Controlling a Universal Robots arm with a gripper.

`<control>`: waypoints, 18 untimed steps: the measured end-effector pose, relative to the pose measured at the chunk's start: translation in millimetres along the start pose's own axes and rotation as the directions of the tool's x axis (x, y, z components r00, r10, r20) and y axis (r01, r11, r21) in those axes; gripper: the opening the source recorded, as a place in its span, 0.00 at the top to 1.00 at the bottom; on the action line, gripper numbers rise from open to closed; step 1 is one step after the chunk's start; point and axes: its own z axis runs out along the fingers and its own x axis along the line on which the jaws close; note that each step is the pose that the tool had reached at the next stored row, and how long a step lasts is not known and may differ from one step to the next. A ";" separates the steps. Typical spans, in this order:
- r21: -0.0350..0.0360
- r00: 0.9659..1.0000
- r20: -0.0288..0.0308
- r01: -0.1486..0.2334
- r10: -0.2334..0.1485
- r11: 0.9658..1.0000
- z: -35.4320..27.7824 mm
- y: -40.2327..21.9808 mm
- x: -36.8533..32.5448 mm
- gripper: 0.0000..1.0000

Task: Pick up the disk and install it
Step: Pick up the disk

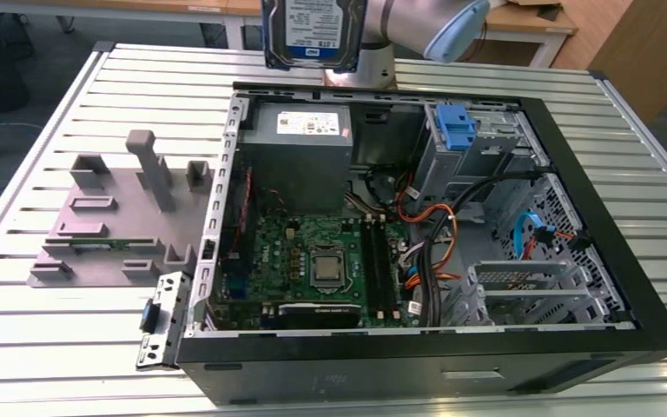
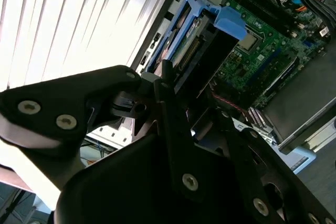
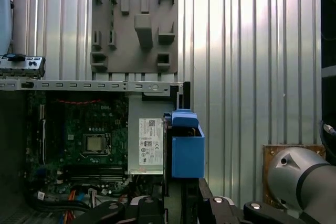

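1. Fingers (image 2: 167,83) of the gripper (image 3: 184,195) are clenched on the disk (image 1: 313,33). Its blue side rails jut out ahead of them in both wrist views.
2. Disk stands on edge in the air, clear of everything. Its label faces the exterior view, and its long axis looks upright.
3. Below it lie the far rim of the computer case (image 1: 611,217) and the power-supply box (image 1: 299,130), in the case's far corner on the exterior view's left.
4. Blue clip (image 1: 454,130) stands along the same far wall, lower and towards the exterior view's right, well apart from the disk.
5. Motherboard (image 1: 310,261) lies nearer. The grey fixture plate (image 1: 102,217) rests on the table (image 1: 32,156), outside the case on the exterior view's left.
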 end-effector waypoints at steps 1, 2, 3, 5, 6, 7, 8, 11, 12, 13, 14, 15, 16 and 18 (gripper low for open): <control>0.000 1.000 0.001 0.000 0.000 1.000 0.9 -0.1 1.7 0.65; 0.000 1.000 0.002 0.000 0.000 1.000 1.9 -0.1 3.7 0.65; 0.000 1.000 0.002 0.000 0.000 1.000 2.9 -0.2 6.1 0.65; 0.000 1.000 0.003 0.000 0.000 1.000 4.6 -0.5 10.8 0.65; 0.000 1.000 0.004 0.000 0.000 1.000 5.3 -0.7 13.3 0.65; 0.000 1.000 0.004 0.000 0.000 1.000 5.8 -1.1 15.9 0.65; 0.000 1.000 0.004 0.000 0.000 1.000 6.1 -1.5 18.5 0.65; 0.000 1.000 0.004 0.000 0.000 1.000 7.2 -2.9 27.1 0.65; 0.000 1.000 0.004 0.000 0.000 1.000 7.5 -3.4 29.9 0.65; 0.000 1.000 0.004 0.000 0.000 1.000 7.7 -4.0 32.6 0.65; 0.000 1.000 0.004 0.000 0.000 1.000 8.0 -4.5 35.4 0.65; 0.000 1.000 0.004 0.000 0.000 1.000 8.2 -5.2 38.3 0.65; 0.000 1.000 0.004 0.000 0.000 1.000 8.4 -5.9 41.0 0.65; 0.000 1.000 0.004 0.000 0.000 1.000 8.6 -7.5 46.2 0.65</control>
